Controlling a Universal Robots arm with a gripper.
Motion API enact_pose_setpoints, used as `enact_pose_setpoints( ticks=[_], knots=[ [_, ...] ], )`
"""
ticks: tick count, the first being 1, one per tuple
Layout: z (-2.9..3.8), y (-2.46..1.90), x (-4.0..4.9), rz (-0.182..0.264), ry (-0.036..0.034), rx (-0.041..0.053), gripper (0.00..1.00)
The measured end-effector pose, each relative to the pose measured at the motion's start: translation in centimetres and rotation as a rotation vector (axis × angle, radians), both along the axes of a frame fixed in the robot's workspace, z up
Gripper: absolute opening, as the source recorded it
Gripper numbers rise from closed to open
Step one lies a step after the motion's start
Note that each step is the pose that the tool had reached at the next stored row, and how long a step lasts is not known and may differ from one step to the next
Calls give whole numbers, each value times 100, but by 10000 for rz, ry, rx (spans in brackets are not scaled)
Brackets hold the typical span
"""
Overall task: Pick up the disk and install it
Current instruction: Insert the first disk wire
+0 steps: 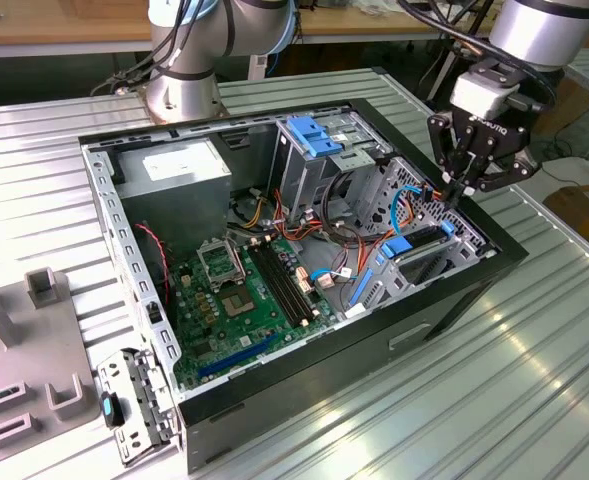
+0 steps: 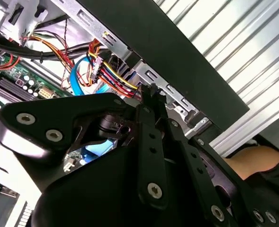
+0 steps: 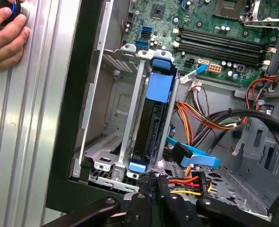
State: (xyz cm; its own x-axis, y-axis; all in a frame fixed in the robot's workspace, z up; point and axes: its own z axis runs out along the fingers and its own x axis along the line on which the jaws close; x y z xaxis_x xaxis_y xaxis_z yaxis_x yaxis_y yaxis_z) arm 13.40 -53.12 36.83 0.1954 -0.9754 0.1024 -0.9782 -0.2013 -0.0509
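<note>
Case: an open black computer case [image 1: 314,380] is laid on its side on a ribbed metal table [image 1: 544,350], and a green motherboard [image 1: 249,290] is exposed inside.
Disk: the disk [image 3: 158,87] is seated on edge in the metal drive cage [image 3: 130,118], framed by its bright blue carrier. In the exterior view the disk [image 1: 402,245] is found at the end of the case toward the exterior view's right.
Gripper: the gripper [image 1: 461,190] is held over the case's edge, just beside the drive cage and apart from the disk. It is also seen in both wrist views [image 2: 151,91] [image 3: 151,178].
Fingers: the 2 fingers are drawn together until the tips nearly meet. Whether anything is held between them cannot be made out (anything thin there would be hidden).
Cables: a bundle of red, yellow and black wires [image 2: 115,73] is seen at the fingertips. It seems to be touched by them. A flat blue cable [image 3: 196,157] is laid near the cage.
Bay: a tall metal bay topped by a blue bracket [image 1: 314,135] is placed well apart from the gripper.
Hand: a person's hand [image 3: 4,30] is rested on the table outside the case.
Loose parts: a metal bracket with a blue latch [image 1: 129,405] is laid on the table at the exterior view's left.
</note>
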Motion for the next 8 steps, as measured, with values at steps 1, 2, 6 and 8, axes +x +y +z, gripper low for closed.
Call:
enact_pose_setpoints(
  ticks=[1,2,6,8],
  knots=[
    [-1,0,-3,-130,0,0,17],
    [-2,0,-4,-258,0,0,17],
    [-8,0,-10,-867,0,0,17],
    [-12,0,-16,-1277,0,0,17]
  ],
)
